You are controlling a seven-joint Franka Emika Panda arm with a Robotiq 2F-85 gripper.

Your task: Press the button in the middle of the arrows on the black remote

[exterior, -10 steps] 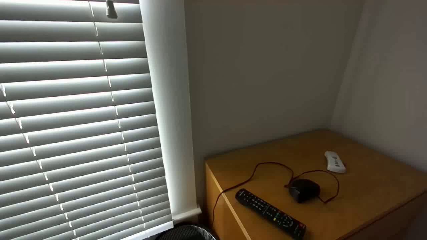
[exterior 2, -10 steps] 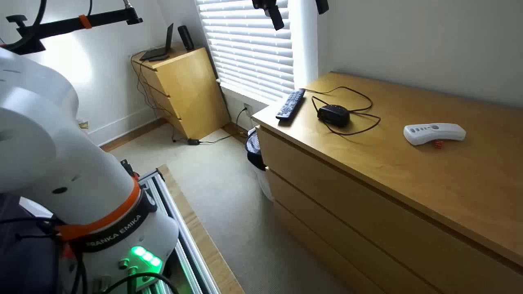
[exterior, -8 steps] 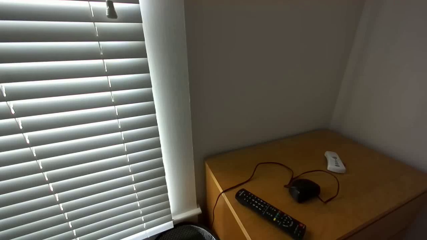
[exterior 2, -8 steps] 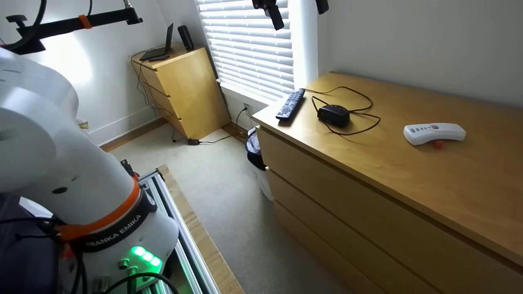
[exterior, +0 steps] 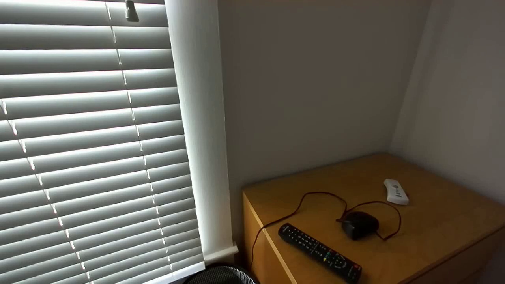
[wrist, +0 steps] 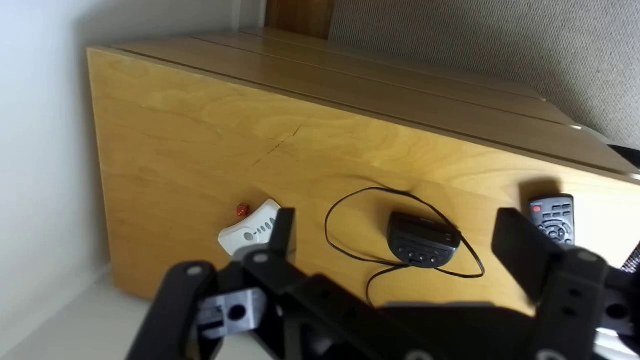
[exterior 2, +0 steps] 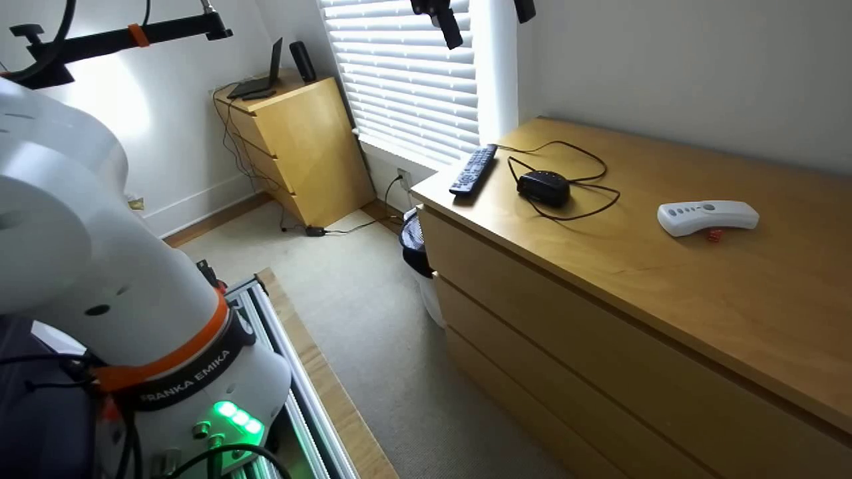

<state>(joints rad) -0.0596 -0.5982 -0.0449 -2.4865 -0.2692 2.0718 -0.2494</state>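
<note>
The black remote (exterior: pixel 320 252) lies flat on top of the wooden dresser near its edge, buttons up. Its round arrow ring (exterior: pixel 338 261) shows near the end with the red button. The remote also shows in an exterior view (exterior 2: pixel 474 169) at the dresser's far left. In the wrist view the remote (wrist: pixel 552 215) is at the right, partly hidden behind the right finger; the arrow ring still shows. My gripper (wrist: pixel 395 223) is wide open and empty, high above the dresser. In an exterior view the gripper (exterior 2: pixel 489 26) shows only its fingertips at the top edge.
A black corded device (exterior 2: pixel 544 187) with a looped cable sits beside the remote. A white device (exterior 2: pixel 707 217) and a red die (exterior 2: pixel 714 235) lie farther along the dresser (exterior 2: pixel 619 266). Walls and window blinds (exterior 2: pixel 406 86) stand behind. A wastebasket (exterior 2: pixel 414 243) stands beside the dresser.
</note>
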